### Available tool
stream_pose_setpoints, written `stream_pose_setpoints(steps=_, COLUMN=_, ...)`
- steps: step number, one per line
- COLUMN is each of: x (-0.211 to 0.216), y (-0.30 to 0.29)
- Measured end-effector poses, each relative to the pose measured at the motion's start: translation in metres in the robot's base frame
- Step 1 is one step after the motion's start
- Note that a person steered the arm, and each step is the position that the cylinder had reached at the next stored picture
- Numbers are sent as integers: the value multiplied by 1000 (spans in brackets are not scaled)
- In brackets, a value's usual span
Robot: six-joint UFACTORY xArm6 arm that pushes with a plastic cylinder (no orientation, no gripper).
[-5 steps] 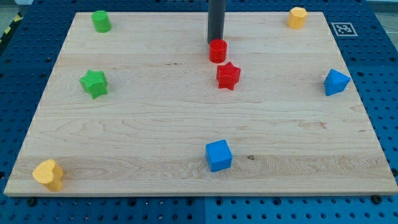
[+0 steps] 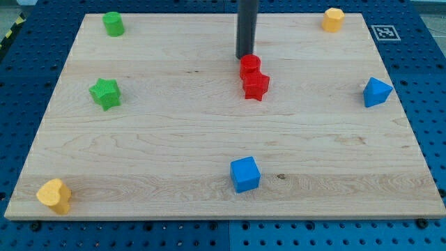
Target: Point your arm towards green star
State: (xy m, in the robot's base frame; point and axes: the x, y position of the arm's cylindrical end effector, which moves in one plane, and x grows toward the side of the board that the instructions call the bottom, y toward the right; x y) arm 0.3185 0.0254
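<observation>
Pale, fine-grained wood makes up the rectangular board [image 2: 174, 153], which rests on a blue perforated metal table [image 2: 435, 104]. My tip [image 2: 245, 57], the blunt lower end of a smooth dark rod with no fingers to open or close, sits toward the view's top centre, touching the upper-left edge of the small red cylinder block [image 2: 249, 66]. That cylinder presses against the red star block [image 2: 256, 86] just below it. The matte green star block [image 2: 105, 93] lies well apart at the view's left, with the green cylinder block [image 2: 113, 24] near the top-left corner. A yellow heart-shaped block [image 2: 54, 195] sits at bottom left, a blue cube block [image 2: 245, 174] at bottom centre, a blue faceted block [image 2: 376, 92] at right, and a yellow hexagonal block [image 2: 333, 19] at top right.
</observation>
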Motion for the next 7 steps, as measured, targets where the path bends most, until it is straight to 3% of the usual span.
stream_pose_setpoints(steps=2, x=-3, y=-13)
stream_pose_setpoints(steps=5, x=-10, y=-110)
stream_pose_setpoints(steps=7, x=-10, y=-111)
